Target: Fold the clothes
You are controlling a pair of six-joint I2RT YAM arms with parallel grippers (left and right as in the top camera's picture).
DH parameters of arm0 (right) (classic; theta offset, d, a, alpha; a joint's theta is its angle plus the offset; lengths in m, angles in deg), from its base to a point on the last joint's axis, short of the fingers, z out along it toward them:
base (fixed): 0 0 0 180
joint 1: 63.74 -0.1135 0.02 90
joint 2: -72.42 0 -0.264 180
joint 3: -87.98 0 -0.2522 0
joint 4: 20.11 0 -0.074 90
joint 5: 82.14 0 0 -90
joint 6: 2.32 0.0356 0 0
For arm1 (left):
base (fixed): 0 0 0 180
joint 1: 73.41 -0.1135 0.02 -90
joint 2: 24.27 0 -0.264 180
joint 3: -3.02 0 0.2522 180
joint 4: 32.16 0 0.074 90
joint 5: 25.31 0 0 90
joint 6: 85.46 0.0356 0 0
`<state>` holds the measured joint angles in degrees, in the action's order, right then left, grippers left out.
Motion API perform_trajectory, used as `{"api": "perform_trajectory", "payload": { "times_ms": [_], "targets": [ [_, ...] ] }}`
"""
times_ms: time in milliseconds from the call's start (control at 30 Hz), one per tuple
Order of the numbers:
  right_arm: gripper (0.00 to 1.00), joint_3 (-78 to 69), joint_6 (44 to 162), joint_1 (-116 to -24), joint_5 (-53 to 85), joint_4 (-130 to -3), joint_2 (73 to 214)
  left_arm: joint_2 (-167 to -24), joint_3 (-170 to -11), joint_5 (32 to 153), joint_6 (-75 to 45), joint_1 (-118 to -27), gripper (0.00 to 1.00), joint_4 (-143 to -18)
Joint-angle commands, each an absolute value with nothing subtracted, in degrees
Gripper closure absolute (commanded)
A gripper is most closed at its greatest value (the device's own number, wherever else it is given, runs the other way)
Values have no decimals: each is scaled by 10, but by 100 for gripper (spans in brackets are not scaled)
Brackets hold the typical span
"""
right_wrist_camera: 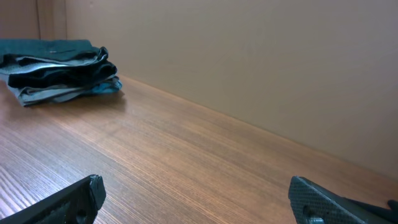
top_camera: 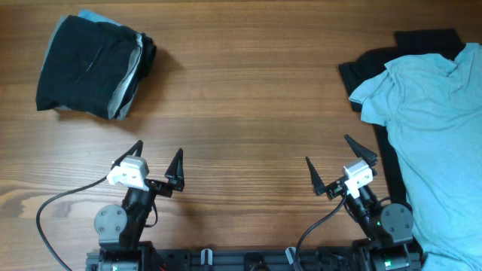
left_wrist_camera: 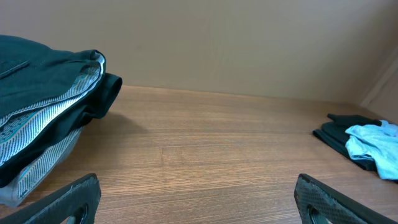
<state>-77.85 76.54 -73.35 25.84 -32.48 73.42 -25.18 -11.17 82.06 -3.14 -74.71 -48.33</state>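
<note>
Wooden tabletop [top_camera: 241,98], seen from above; a plain beige wall [right_wrist_camera: 249,62] closed the background in the wrist views. At the upper left of the overhead frame lay a stack of folded dark and grey garments [top_camera: 90,64], apparently the finished part of the job. At the right edge, a light-blue T-shirt [top_camera: 429,113] lay rumpled and unfolded on top of a black garment [top_camera: 361,71], both running out of the frame; these appeared to be the work remaining. The left gripper [top_camera: 158,154] and right gripper [top_camera: 327,150] hovered near the lower edge, jaws spread wide and holding nothing, each well apart from any cloth. The bare middle of the table probably served as folding space. Judging by position, the right gripper was better placed to reach the T-shirt.
</note>
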Motion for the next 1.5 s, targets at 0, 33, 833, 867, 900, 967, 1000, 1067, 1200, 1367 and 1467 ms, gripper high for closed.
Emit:
{"api": "perform_trajectory", "payload": {
  "times_ms": [0,33,833,867,900,967,1000,1067,1200,1367,1467],
  "targets": [
    [0,-780,771,-735,258,-322,732,-255,-111,815,-36,-746,0,-487],
    [0,-780,772,-735,258,-322,732,-255,-111,815,-36,-746,0,-487],
    [0,-780,771,-735,258,-322,732,-255,-111,815,-36,-746,0,-487],
    [0,-780,771,-735,259,-322,732,-255,-111,815,-36,-746,0,-487],
    [0,-780,772,-735,258,-322,732,-255,-111,816,-36,-746,0,-487],
    [0,-780,772,-735,258,-322,732,-255,-111,816,-36,-746,0,-483],
    [0,-780,770,-735,258,-320,732,-255,-111,816,-36,-746,0,-483],
    [0,-780,747,-735,257,-296,732,-255,-111,815,-36,-746,0,-481],
    [0,-780,765,-735,324,-288,732,-255,-111,843,-37,-746,0,-482],
    [0,-774,886,-735,357,-274,732,-255,-115,861,-67,-746,0,-432],
    [0,-744,959,-735,339,-275,735,-256,-142,844,-80,-746,0,-381]
  ]
}}
